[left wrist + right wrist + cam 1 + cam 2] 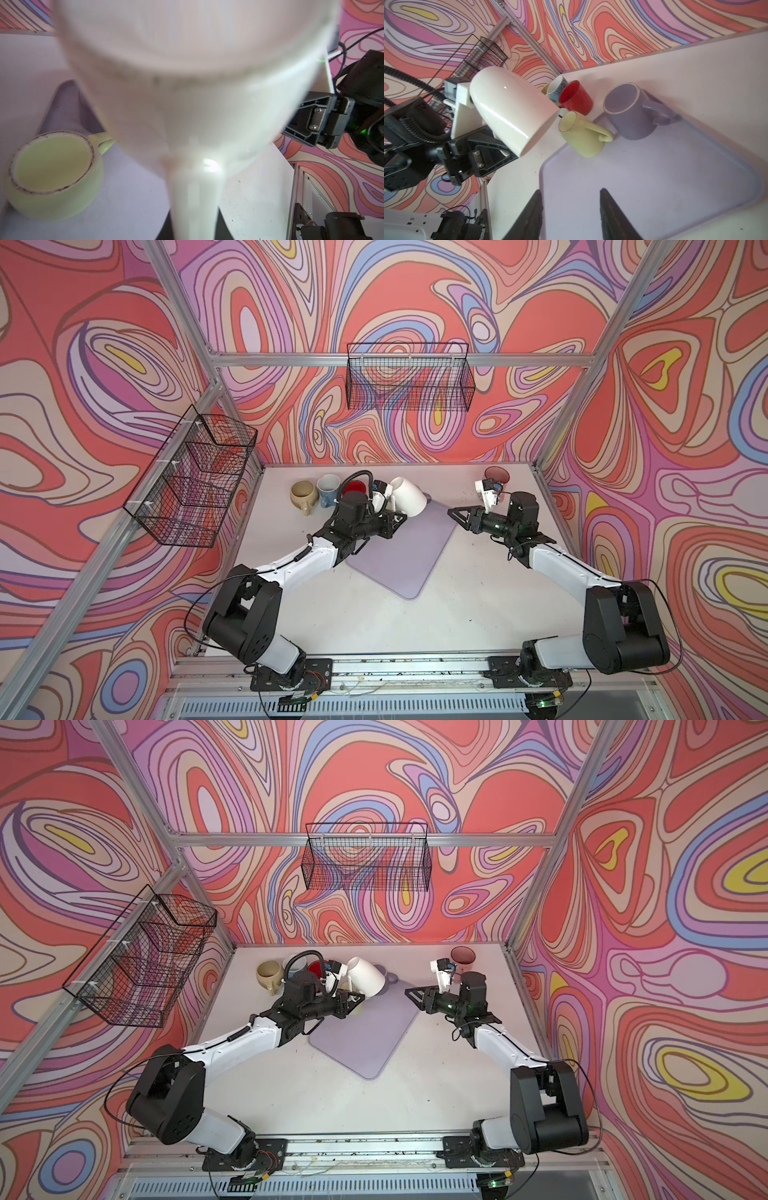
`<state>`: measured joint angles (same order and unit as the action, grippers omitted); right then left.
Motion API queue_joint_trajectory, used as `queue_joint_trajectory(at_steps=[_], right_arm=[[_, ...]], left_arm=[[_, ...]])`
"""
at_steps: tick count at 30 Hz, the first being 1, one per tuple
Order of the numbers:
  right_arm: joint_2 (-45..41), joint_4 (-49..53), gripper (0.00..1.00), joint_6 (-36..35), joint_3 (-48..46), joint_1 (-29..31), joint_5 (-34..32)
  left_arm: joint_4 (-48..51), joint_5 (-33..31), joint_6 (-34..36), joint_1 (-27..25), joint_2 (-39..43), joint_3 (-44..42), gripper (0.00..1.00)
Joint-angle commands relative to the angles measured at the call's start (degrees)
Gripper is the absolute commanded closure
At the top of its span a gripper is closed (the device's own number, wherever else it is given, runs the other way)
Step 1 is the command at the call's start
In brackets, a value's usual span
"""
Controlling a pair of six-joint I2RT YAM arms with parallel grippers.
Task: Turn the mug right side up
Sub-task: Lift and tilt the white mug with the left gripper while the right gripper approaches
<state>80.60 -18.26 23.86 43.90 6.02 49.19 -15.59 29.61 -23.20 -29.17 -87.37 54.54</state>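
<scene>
A white mug (409, 495) (368, 977) hangs tilted above the far corner of the lavender mat (399, 556) (361, 1040). Its closed base points up and back, its mouth down and to the right. My left gripper (395, 516) (353, 999) is shut on the mug's handle (195, 197). The mug's blurred body (187, 83) fills the left wrist view. In the right wrist view the mug (512, 110) shows from the side. My right gripper (451, 512) (408, 992) (571, 191) hovers open and empty over the mat's right edge, apart from the mug.
Upright mugs stand at the back: beige (303, 493), blue (329, 487), red (354, 488), and a maroon cup (497, 476) at the back right. A yellow-green mug (581, 135) and a purple mug (629, 112) sit under the white mug. Wire baskets (409, 377) (195, 477) hang on the walls.
</scene>
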Motion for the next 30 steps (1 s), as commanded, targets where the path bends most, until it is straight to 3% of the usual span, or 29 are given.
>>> queue_joint_trajectory(at_steps=[1, 4, 8, 10, 12, 22, 30], right_arm=[[-0.78, -6.53, 0.51, 3.48, -0.74, -0.21, 4.40], [-0.44, -9.49, 0.46, 6.40, -0.65, -0.20, 6.14], [0.51, -23.17, 0.39, 15.34, -3.19, -0.16, 8.07], [1.16, -29.27, 0.29, 19.27, -3.97, 0.01, 8.50], [1.48, -31.49, 0.26, 20.81, -3.79, 0.54, 9.09], [7.37, -44.23, 0.25, 28.05, -2.73, 4.45, 9.54], [12.62, -51.60, 0.30, 31.55, 0.42, 7.45, 10.08]], left_arm=[[-3.37, 4.25, 0.45, -0.02, 2.82, 3.89, 1.00], [-3.98, 5.18, -0.10, 0.07, 2.75, 4.49, 1.00], [-5.70, 6.01, -1.56, 0.06, 2.91, 4.52, 1.00], [-6.50, 6.46, -2.51, 0.07, 3.00, 4.60, 1.00], [-6.83, 7.07, -3.20, 0.02, 3.09, 4.90, 1.00], [-8.34, 9.47, -6.74, 0.05, 3.20, 6.04, 1.00], [-7.91, 10.01, -7.27, -0.12, 3.06, 4.88, 1.00]])
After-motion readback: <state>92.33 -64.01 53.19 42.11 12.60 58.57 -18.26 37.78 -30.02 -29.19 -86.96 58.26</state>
